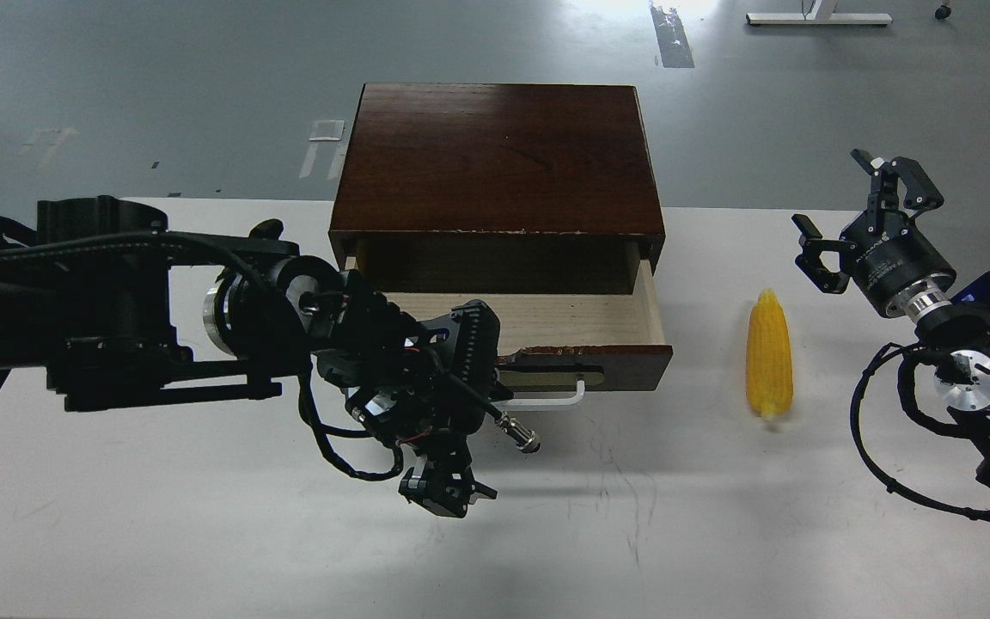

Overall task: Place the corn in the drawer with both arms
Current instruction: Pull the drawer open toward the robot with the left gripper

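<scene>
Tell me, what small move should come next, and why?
Probably the right gripper, its fingers spread and empty, should swing down over the bright yellow ear of corn. The dark brown wooden drawer already stands pulled open, and the corn lies loose on the white table just right of it.

- A lab or test room, not a home.
- Bare grey floor (160, 77) with tape marks (326, 131) at 11 o'clock.
- Plain white desk (203, 533).
- White furniture base (817, 17) at 1 o'clock.
</scene>
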